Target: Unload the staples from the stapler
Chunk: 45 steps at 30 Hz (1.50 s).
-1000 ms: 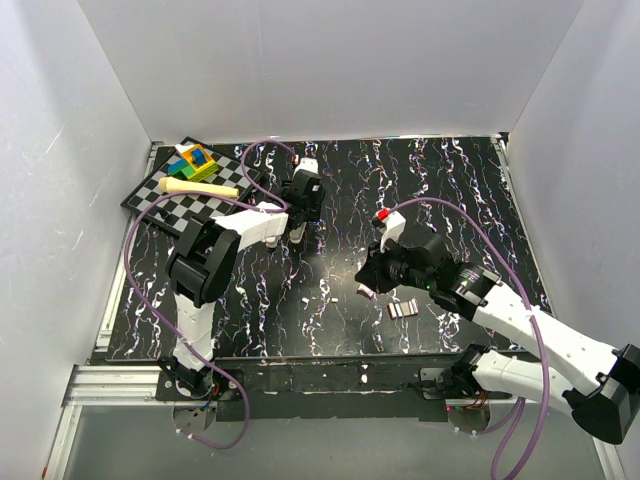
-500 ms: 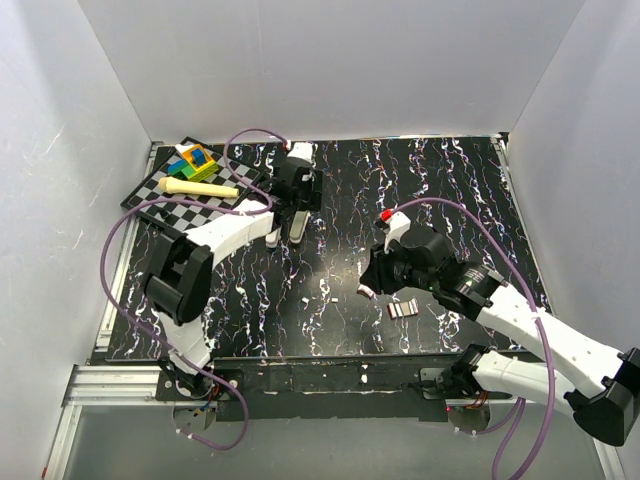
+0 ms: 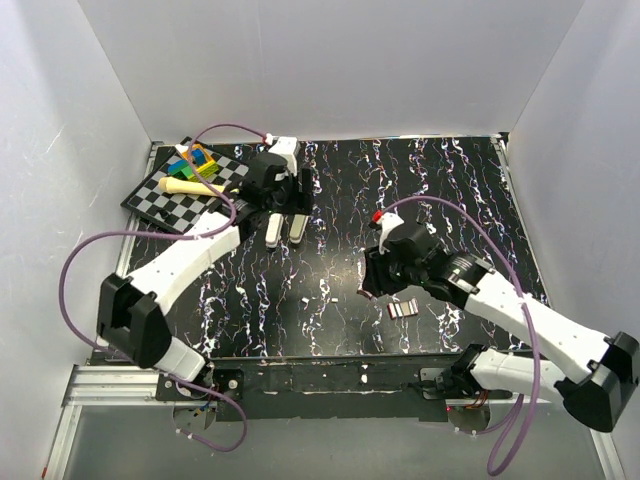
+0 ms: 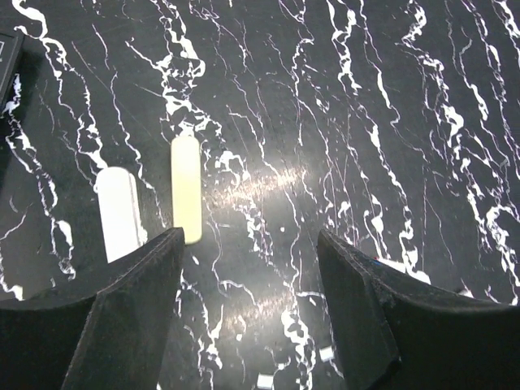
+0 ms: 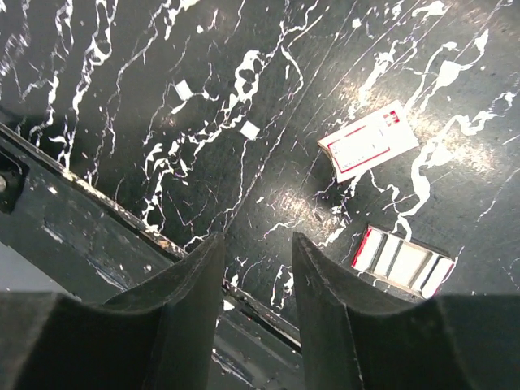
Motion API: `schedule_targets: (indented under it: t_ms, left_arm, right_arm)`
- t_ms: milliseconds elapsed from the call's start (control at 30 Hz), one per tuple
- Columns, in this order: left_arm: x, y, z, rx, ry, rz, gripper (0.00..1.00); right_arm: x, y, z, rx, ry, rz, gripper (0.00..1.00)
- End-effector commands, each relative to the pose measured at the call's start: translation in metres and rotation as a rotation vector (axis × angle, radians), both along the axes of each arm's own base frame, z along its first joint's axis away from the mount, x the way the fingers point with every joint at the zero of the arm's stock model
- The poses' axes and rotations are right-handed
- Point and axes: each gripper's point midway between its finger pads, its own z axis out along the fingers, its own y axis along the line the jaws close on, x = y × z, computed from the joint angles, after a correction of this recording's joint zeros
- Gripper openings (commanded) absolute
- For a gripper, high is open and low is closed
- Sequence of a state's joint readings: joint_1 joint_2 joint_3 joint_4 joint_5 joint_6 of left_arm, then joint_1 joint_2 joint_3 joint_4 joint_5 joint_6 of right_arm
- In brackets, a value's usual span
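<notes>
I am holding my left gripper (image 4: 249, 244) wide open and empty and my right gripper (image 5: 257, 244) partly open and empty, and the stapler bars (image 4: 186, 199) are lying on the table, well below my left gripper.

Black white-veined table (image 3: 450, 180), black-and-white checkered board (image 3: 165, 200), purple cables (image 3: 232, 126).

The black, white-veined tabletop (image 4: 390, 122) looks smooth and slightly glossy, catching the light. The cream bar (image 4: 186, 188) looks like smooth matt plastic; the small red-and-white box (image 5: 368, 140) like printed card.
</notes>
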<state>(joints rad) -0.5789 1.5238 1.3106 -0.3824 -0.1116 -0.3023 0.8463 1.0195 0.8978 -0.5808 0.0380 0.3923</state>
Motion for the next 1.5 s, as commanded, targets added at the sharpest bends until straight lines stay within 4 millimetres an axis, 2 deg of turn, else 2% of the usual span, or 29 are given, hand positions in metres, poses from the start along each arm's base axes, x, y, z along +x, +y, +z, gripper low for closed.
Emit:
schedule_targets:
  t_ms: [0, 133, 333, 433, 667, 1000, 1167, 1467]
  left_arm:
    - [-0.035, 0.02, 0.023, 0.016, -0.01, -0.047, 0.65]
    - [-0.058, 0.041, 0.035, 0.055, -0.057, -0.058, 0.66]
    - [-0.081, 0.072, 0.026, 0.107, -0.089, -0.016, 0.66]
    - [-0.089, 0.081, 0.03, 0.102, -0.117, 0.005, 0.66]
    - [-0.096, 0.113, 0.038, 0.124, -0.194, 0.126, 0.67]
    - [-0.106, 0.116, 0.042, 0.037, -0.252, 0.141, 0.71]
    - [-0.108, 0.117, 0.044, 0.033, -0.26, 0.138, 0.78]
    - [-0.109, 0.116, 0.043, 0.028, -0.257, 0.132, 0.82]
  right_arm:
    - [0.0, 0.015, 0.003, -0.015, 0.031, 0.091, 0.49]
    - [0.007, 0.03, -0.004, -0.047, 0.03, 0.181, 0.53]
    - [0.011, 0.066, -0.017, -0.06, 0.036, 0.342, 0.56]
    - [0.012, 0.086, -0.02, -0.059, 0.027, 0.415, 0.57]
    - [0.007, 0.116, -0.032, -0.127, 0.024, 0.539, 0.62]
    - [0.014, 0.146, -0.068, -0.269, 0.015, 0.57, 0.65]
    - [0.016, 0.153, -0.086, -0.326, 0.027, 0.577, 0.66]
    - [0.016, 0.16, -0.106, -0.374, 0.052, 0.584, 0.67]
